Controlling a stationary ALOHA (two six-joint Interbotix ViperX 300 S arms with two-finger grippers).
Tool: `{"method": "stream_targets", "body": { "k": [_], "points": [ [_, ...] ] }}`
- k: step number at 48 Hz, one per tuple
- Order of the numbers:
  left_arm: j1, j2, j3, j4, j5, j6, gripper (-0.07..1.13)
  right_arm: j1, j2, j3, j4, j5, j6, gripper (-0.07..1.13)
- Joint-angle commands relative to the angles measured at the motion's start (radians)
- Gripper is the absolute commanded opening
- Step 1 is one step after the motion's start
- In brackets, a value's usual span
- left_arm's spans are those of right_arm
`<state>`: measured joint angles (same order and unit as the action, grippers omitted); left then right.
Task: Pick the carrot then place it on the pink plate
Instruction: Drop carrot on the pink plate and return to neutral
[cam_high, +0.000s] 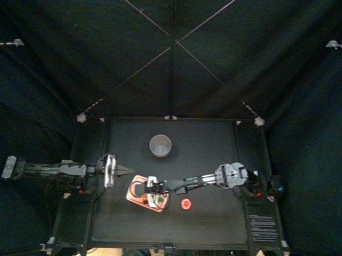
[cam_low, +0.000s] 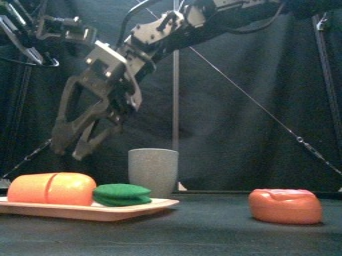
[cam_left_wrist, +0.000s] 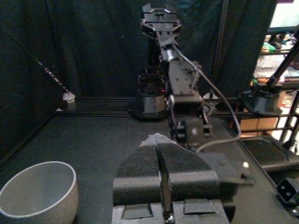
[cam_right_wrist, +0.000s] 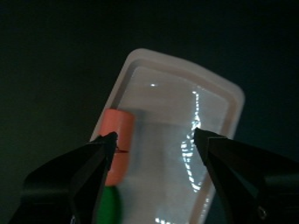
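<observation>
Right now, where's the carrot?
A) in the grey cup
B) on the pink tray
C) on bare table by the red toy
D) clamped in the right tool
B: the carrot lies flat on the pink tray, while the right tool hangs open above it, holding nothing.

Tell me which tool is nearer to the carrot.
Right. The right tool hangs open over the pink tray, above the carrot that lies on it. The left tool sits shut off the tray's left side, apart from it.
</observation>
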<state>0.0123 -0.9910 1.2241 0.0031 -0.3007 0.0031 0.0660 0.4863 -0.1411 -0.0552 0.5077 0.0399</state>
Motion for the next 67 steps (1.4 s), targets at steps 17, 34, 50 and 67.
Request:
{"method": "stream_targets", "body": {
  "k": [17,34,50,67],
  "points": [
    [0.002,0.0,-0.014,0.002,-0.003,0.002,-0.04,-0.044,-0.416,0.281,-0.032,-0.172,0.002,1.01],
    [0.002,0.0,-0.014,0.002,0.008,0.002,-0.04,-0.044,-0.773,0.647,0.006,-0.394,0.0,1.01],
    [0.002,-0.002,-0.012,0.015,0.008,0.002,-0.04,0.0,-1.204,0.994,0.011,-0.637,-0.002,1.01],
    [0.002,-0.002,-0.012,0.021,0.006,0.003,-0.04,0.008,-1.45,1.195,0.012,-0.65,0.0,1.01]
  ]
}}
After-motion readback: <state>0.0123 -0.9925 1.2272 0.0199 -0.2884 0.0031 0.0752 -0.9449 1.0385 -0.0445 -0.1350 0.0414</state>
